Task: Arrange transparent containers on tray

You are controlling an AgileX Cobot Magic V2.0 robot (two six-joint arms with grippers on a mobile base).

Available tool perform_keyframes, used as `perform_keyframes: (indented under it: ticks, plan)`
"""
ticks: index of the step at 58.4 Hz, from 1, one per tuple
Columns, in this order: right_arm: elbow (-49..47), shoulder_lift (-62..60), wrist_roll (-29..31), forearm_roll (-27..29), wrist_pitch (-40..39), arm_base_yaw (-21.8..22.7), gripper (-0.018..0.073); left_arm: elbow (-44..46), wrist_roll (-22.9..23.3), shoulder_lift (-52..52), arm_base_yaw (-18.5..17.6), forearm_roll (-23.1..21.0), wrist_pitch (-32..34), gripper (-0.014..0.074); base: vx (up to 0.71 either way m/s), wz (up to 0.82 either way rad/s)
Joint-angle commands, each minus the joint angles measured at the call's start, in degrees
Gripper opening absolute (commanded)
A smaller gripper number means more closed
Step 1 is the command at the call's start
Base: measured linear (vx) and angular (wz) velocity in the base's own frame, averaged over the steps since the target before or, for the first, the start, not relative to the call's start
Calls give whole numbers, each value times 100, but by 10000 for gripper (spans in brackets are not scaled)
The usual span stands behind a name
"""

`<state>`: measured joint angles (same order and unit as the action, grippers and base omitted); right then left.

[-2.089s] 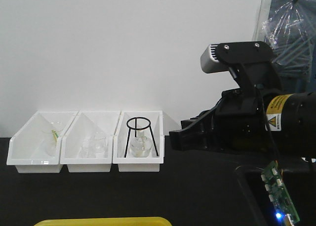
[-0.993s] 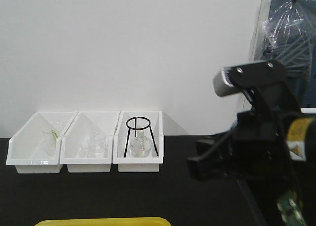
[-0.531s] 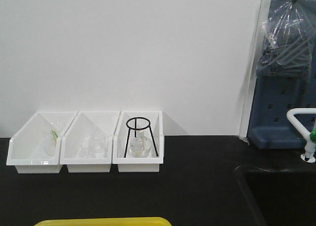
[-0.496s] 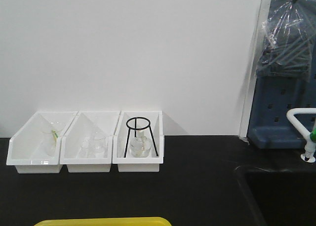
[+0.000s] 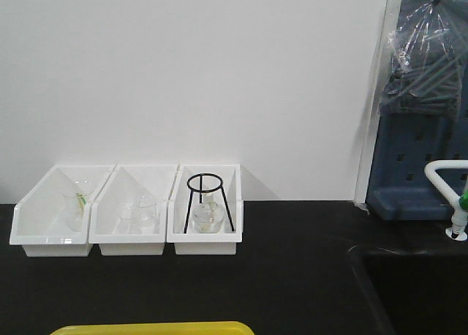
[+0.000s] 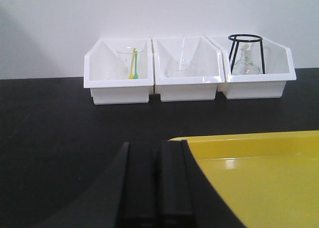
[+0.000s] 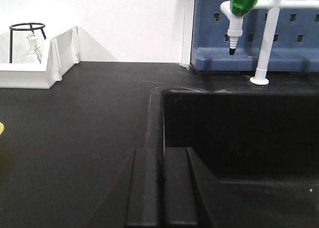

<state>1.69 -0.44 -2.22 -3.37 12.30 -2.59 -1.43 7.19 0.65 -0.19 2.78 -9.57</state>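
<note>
Tray: the yellow tray [image 6: 259, 173] lies on the black table [image 6: 55, 128], in front of the bins. Only its bare yellow floor and rim show.
Left gripper: the left gripper [image 6: 157, 188] is low over the table, just beside the tray's near left corner. Its two black fingers are pressed together and hold nothing.
Right gripper: the right gripper [image 7: 160, 188] has its fingers pressed together too, holding nothing. It is at the edge of the black sink [image 7: 239, 138].
Bins: three white bins [image 5: 128, 211] stand side by side by the wall. The right one holds a black ring stand [image 5: 208, 202] over a glass flask [image 5: 207, 216].
Tap: a white tap with a green knob [image 7: 245, 1] stands behind the sink.
</note>
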Motion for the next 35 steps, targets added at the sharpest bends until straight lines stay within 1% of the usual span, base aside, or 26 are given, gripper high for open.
perform_keyframes:
  ticks: [1, 35]
  plan:
    - [56, 70, 51, -7, -417, 3, -11, -178, 29, 76, 14, -33, 463, -6, 0, 0]
    - [56, 70, 51, -7, -417, 3, -11, -178, 29, 76, 14, -33, 463, -6, 0, 0]
